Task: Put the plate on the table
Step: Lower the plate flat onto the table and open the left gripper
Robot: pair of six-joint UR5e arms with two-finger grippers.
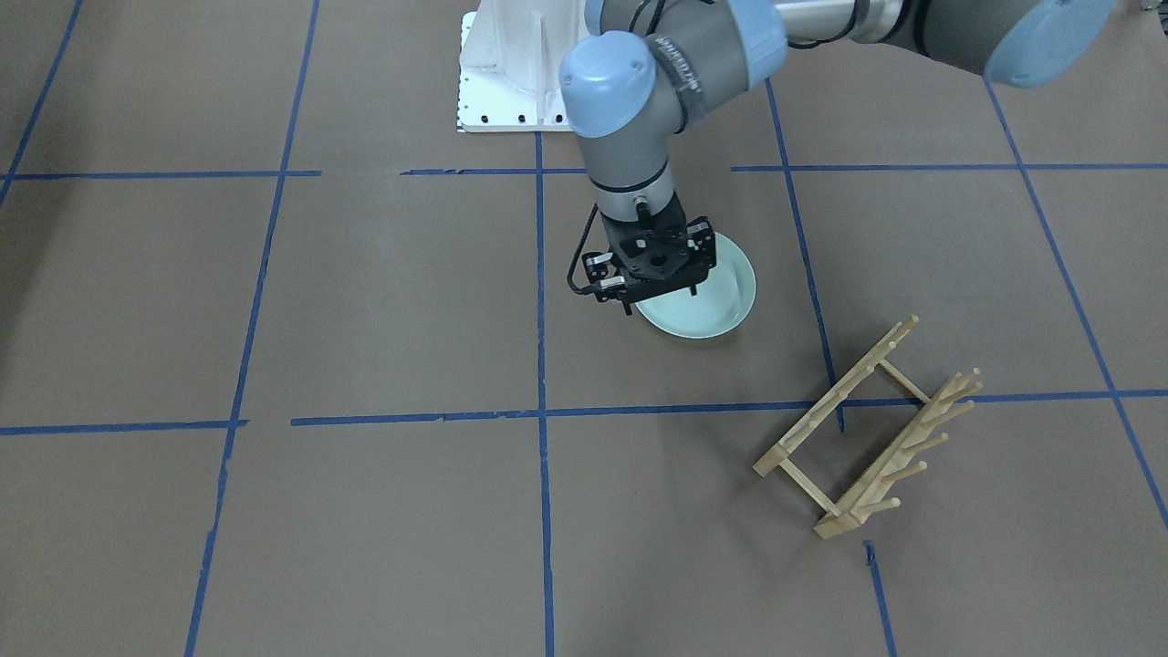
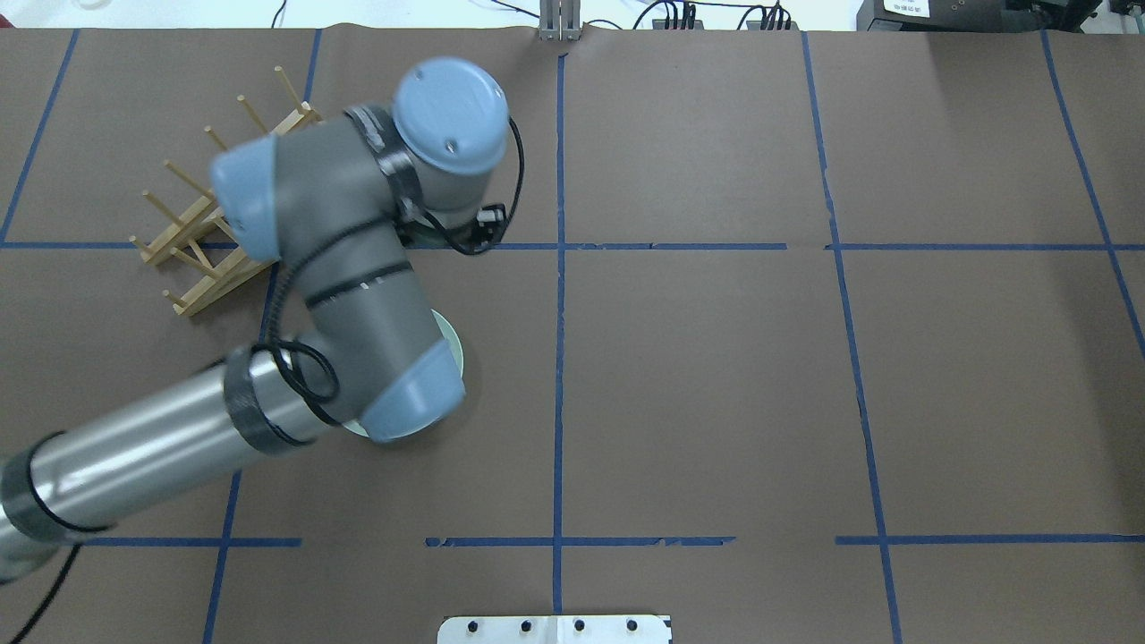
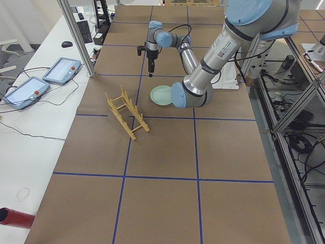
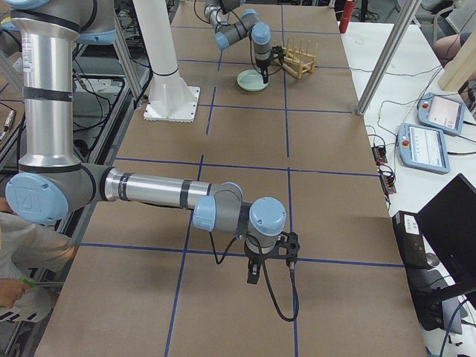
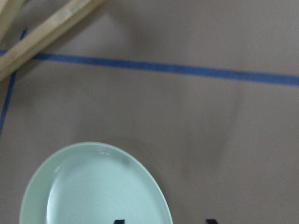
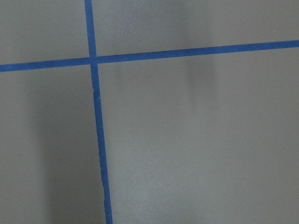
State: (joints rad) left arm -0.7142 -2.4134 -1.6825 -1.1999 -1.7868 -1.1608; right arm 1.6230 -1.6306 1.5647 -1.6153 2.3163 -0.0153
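Note:
The pale mint-green plate (image 1: 712, 306) lies flat on the brown table (image 1: 365, 301), near the middle. It also shows in the left wrist view (image 5: 93, 191) and as a sliver under the arm in the overhead view (image 2: 458, 353). My left gripper (image 1: 662, 299) points down over the plate's edge. Its two fingertips stand wide apart at the bottom of the left wrist view (image 5: 165, 221), with the plate's rim between them and untouched. My right gripper (image 4: 253, 271) hangs over bare table far from the plate. I cannot tell whether it is open or shut.
A light wooden peg rack (image 1: 867, 429) stands beside the plate, on the robot's left and farther from its base; one of its rails shows in the left wrist view (image 5: 42, 35). The white robot base (image 1: 511, 82) is at the table's edge. Blue tape lines (image 6: 96, 116) cross the table.

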